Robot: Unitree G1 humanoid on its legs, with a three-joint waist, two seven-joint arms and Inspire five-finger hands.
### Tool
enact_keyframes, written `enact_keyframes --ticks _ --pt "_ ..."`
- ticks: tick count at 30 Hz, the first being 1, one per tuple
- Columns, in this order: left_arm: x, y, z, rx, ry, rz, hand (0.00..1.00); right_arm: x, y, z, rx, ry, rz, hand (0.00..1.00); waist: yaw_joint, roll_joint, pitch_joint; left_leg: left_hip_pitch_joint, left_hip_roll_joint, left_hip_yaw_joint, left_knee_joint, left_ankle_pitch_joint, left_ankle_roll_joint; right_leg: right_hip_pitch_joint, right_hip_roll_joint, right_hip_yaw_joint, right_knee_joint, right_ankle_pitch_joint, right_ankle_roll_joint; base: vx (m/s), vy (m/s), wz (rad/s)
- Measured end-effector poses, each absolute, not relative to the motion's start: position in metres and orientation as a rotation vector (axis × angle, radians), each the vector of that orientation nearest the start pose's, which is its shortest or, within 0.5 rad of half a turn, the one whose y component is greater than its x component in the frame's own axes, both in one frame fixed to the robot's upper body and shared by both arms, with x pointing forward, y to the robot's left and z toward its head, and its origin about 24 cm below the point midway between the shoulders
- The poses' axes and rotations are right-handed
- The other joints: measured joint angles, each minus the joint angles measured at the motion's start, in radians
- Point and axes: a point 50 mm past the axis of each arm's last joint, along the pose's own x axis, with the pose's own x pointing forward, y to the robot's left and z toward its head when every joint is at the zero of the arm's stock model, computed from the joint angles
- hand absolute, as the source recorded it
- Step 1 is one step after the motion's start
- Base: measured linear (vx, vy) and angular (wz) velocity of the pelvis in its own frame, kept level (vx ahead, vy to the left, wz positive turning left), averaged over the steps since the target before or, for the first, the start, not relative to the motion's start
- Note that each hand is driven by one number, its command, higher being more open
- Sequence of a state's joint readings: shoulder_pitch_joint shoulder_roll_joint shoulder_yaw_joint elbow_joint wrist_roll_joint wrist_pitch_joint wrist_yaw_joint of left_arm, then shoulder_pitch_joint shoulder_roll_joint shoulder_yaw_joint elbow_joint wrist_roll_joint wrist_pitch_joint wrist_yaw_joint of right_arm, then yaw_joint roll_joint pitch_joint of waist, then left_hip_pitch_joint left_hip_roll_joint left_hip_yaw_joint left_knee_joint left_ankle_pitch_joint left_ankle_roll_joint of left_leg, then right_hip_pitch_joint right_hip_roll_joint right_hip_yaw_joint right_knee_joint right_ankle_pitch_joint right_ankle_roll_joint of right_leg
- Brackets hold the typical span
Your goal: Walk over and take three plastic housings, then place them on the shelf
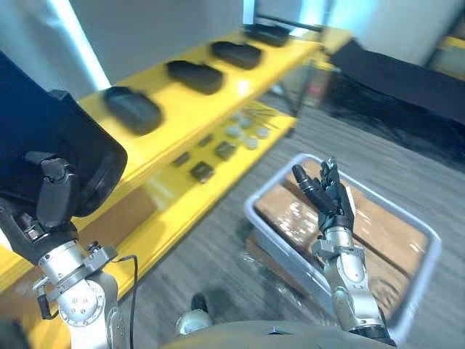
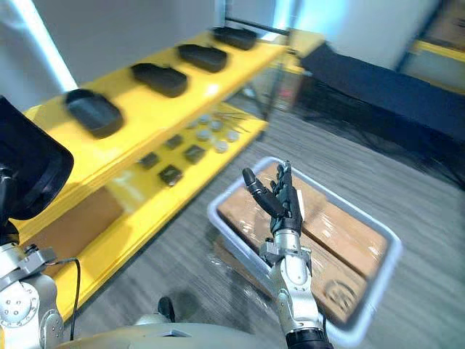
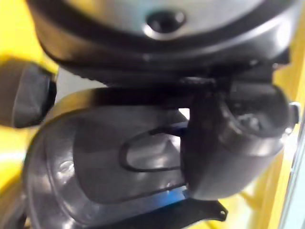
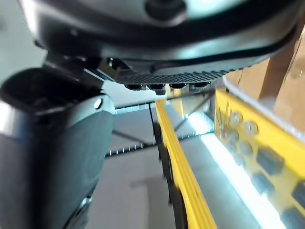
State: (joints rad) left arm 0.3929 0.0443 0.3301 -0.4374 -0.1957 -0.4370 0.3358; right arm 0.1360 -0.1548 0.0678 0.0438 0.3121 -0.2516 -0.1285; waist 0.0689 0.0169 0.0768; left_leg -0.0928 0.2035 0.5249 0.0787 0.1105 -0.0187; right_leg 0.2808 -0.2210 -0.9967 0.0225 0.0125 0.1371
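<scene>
My left hand (image 1: 52,190) is curled on a large black plastic housing (image 1: 43,138), held up at the near left end of the yellow shelf (image 1: 190,109). In the left wrist view its thumb (image 3: 228,138) presses on the housing's hollow inside (image 3: 95,162). Several more black housings lie in a row on the shelf's top level, the nearest (image 1: 133,109) just beyond the held one, then another (image 1: 195,75) and another (image 1: 236,54). My right hand (image 1: 330,196) is raised with straight fingers and holds nothing, above a grey crate (image 1: 251,205).
The crate holds wrapped cardboard boxes (image 1: 385,233) and sits on grey floor to the right of the shelf. The shelf's lower level (image 1: 182,207) carries small dark blocks (image 1: 201,171) and silver discs (image 1: 240,132). A black-covered bench (image 1: 399,80) stands at the far right.
</scene>
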Motion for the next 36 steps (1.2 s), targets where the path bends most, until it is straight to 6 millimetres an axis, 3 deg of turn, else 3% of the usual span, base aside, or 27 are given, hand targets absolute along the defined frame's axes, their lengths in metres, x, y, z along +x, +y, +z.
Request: enact_keyframes --ticks 2,5,12,15,18,21,23,24,26,27,28,29,31,34,36 --pt "0.13 0.263 0.109 -0.006 -0.529 0.717 0.0 0.229 -0.18 0.031 0.143 -0.085 -0.116 1.0 0.03 0.002 0.004 -0.012 -0.03 -0.021 0.004 -0.004 0.016 0.006 -0.042 -0.032 0.064 -0.035 -0.004 0.04 0.169 0.97" --pt "0.124 0.268 0.107 -0.035 -0.516 0.743 0.0 0.236 -0.166 0.038 0.133 -0.12 -0.061 1.0 0.045 -0.002 0.022 -0.011 -0.064 -0.03 0.002 -0.012 0.027 0.012 -0.075 -0.021 0.082 -0.054 0.0 -0.01 0.144 0.21" --pt "0.131 0.257 0.105 -0.039 -0.511 0.635 0.0 0.238 -0.163 0.045 0.089 -0.162 -0.059 1.0 0.032 -0.001 0.048 -0.001 -0.091 -0.019 -0.038 0.009 0.042 -0.004 -0.097 0.006 0.1 -0.058 0.006 -0.06 0.088 -0.05" --pt "0.134 0.253 0.105 -0.05 -0.508 0.627 0.0 0.238 -0.168 0.046 0.081 -0.167 -0.066 1.0 0.03 0.001 0.05 0.002 -0.104 -0.024 -0.072 0.032 0.046 -0.021 -0.113 0.011 0.138 -0.078 0.032 -0.04 0.041 0.07" --pt "0.133 0.253 0.106 -0.015 -0.518 0.644 0.0 0.238 -0.171 0.049 0.075 -0.185 -0.062 1.0 0.038 0.004 0.068 -0.005 -0.121 -0.046 -0.055 0.028 0.055 -0.02 -0.159 -0.004 0.22 -0.125 0.045 0.0 0.043 0.28" --pt "0.134 0.255 0.111 0.016 -0.549 0.65 0.0 0.241 -0.17 0.055 0.077 -0.217 -0.077 1.0 0.067 -0.017 0.089 -0.03 -0.162 -0.065 0.025 -0.017 0.072 -0.017 -0.264 -0.026 0.354 -0.195 0.066 0.05 0.05 0.32" --pt "0.134 0.255 0.112 0.03 -0.556 0.651 0.0 0.242 -0.171 0.056 0.078 -0.223 -0.084 1.0 0.071 -0.023 0.091 -0.038 -0.169 -0.067 0.041 -0.028 0.074 -0.016 -0.28 -0.028 0.371 -0.201 0.063 0.07 0.049 0.3" --pt "0.134 0.257 0.12 0.059 -0.596 0.635 0.0 0.246 -0.175 0.063 0.076 -0.259 -0.13 1.0 0.075 -0.041 0.104 -0.046 -0.209 -0.094 0.078 -0.062 0.079 -0.011 -0.336 0.001 0.456 -0.19 0.001 0.1 0.065 0.61" --pt "0.138 0.256 0.125 0.077 -0.62 0.61 0.0 0.246 -0.182 0.064 0.073 -0.267 -0.169 1.0 0.064 -0.046 0.108 -0.043 -0.228 -0.136 0.078 -0.069 0.092 -0.047 -0.347 0.125 0.523 -0.138 -0.067 0.14 0.1 0.86" --pt "0.143 0.256 0.133 0.125 -0.667 0.581 0.0 0.245 -0.188 0.066 0.074 -0.282 -0.207 1.0 0.053 -0.038 0.104 -0.023 -0.237 -0.185 0.041 -0.079 0.099 -0.111 -0.343 0.294 0.624 -0.077 -0.061 0.17 0.085 0.85" --pt "0.145 0.256 0.137 0.136 -0.69 0.574 0.0 0.245 -0.189 0.067 0.075 -0.293 -0.212 1.0 0.049 -0.039 0.105 -0.018 -0.235 -0.213 0.024 -0.075 0.104 -0.139 -0.325 0.345 0.667 -0.11 -0.042 0.19 0.05 0.99" --pt "0.149 0.256 0.144 0.141 -0.73 0.576 0.0 0.245 -0.191 0.072 0.074 -0.319 -0.214 1.0 0.035 -0.037 0.108 -0.001 -0.24 -0.257 -0.017 -0.065 0.119 -0.198 -0.267 0.414 0.718 -0.213 -0.044 0.15 0.011 0.73" --pt "0.156 0.254 0.153 0.122 -0.792 0.597 0.0 0.243 -0.194 0.084 0.053 -0.376 -0.219 1.0 0.02 -0.019 0.118 0.041 -0.243 -0.318 -0.069 -0.052 0.123 -0.276 -0.152 0.473 0.664 -0.299 -0.083 0.16 0.041 0.62" --pt "0.164 0.25 0.167 0.079 -0.907 0.597 0.0 0.238 -0.205 0.101 0.031 -0.476 -0.266 1.0 -0.023 -0.012 0.12 0.071 -0.252 -0.389 -0.084 -0.055 0.113 -0.394 -0.06 0.594 0.534 -0.29 -0.073 0.2 0.021 0.78" --pt "0.164 0.25 0.171 0.077 -0.933 0.597 0.0 0.236 -0.211 0.107 0.002 -0.509 -0.302 1.0 -0.041 -0.014 0.118 0.101 -0.254 -0.425 -0.082 -0.057 0.088 -0.421 -0.053 0.622 0.483 -0.278 -0.061 0.24 -0.033 0.73"
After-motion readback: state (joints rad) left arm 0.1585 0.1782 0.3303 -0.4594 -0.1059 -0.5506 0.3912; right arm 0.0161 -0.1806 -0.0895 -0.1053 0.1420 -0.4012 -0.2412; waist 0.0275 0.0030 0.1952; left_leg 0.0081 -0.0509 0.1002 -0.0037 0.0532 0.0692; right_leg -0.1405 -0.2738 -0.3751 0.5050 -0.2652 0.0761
